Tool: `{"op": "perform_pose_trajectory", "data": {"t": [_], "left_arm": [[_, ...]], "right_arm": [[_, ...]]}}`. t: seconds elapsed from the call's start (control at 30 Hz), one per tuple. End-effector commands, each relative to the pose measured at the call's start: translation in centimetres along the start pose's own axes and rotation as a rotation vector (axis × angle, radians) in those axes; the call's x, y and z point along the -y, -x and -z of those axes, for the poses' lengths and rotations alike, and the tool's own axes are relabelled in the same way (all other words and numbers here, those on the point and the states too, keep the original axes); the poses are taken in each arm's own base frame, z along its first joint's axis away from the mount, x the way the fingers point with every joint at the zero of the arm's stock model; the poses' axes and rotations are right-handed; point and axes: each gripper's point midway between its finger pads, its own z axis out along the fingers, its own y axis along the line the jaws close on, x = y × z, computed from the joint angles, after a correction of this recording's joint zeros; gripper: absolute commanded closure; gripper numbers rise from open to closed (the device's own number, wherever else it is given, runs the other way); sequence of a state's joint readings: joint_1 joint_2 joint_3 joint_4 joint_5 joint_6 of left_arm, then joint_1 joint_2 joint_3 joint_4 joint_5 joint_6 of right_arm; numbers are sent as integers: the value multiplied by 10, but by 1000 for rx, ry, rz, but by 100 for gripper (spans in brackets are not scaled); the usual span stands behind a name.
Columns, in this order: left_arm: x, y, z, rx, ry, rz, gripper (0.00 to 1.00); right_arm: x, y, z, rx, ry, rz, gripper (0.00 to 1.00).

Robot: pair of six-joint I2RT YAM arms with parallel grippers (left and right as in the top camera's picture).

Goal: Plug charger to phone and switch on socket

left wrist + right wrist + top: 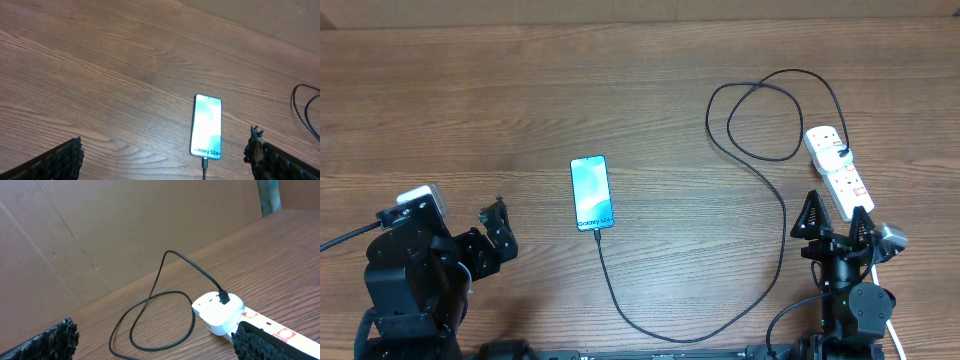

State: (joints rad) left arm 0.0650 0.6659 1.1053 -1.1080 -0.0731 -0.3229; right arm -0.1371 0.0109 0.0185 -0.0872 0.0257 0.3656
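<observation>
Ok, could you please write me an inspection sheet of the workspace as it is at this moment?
Surface: wooden table, bare wood grain.
Job's things: phone lies flat with its screen lit. The charger cable ends at the phone's bottom edge, seemingly inserted; its other end is plugged into the far end of the power strip. Switch state too small to tell.
Clutter: nothing seen.
Grippers: left gripper open and empty, beside the phone. Right gripper open and empty, at the near end of the power strip.
Cables: the charger cable loops loosely across the table; a white cord runs past the right arm.
Surroundings: cardboard wall behind the table.
</observation>
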Motion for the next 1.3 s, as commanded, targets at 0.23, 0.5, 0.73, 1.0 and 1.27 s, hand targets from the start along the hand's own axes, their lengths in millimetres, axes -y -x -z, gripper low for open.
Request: {"op": "perform_pose_trajectory", "data": {"t": [0.23,0.5,0.73,1.0,1.27], "left_arm": [[1,1,1,4,1,-1,0],[6,-3,4,10,-35,-6,0],[6,-22,-7,128,-106,0,0],[2,-44,-28,418,-218,17,0],[5,-47,-77,587,-257,-19,0]], "right_arm": [[1,-2,0,2,1,7,0],[1,-2,0,2,1,7,0],[1,-2,0,2,1,7,0],[1,-2,0,2,1,7,0],[1,-2,0,2,1,7,0]]}}
